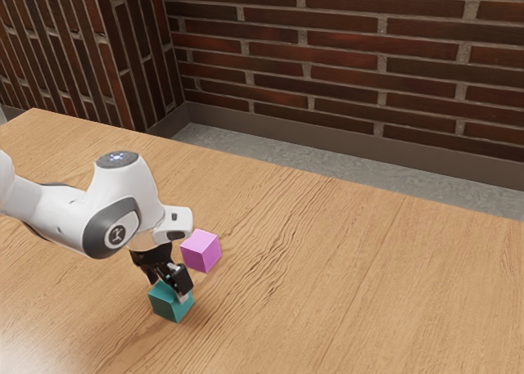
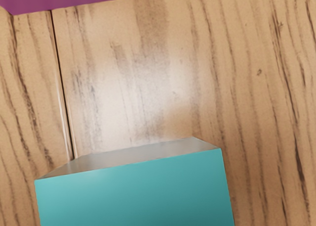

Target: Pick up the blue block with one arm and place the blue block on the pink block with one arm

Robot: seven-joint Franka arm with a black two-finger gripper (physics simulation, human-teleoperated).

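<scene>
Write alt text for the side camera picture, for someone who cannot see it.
A white robot arm reaches down to a teal block on a wooden table. A pink block sits close beside it, not touching. A red brick wall stands behind.

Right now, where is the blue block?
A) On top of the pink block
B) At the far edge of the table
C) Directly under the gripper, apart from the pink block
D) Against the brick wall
C: the blue block is just under the gripper, and the wrist view shows bare table between it and the pink block.
</scene>
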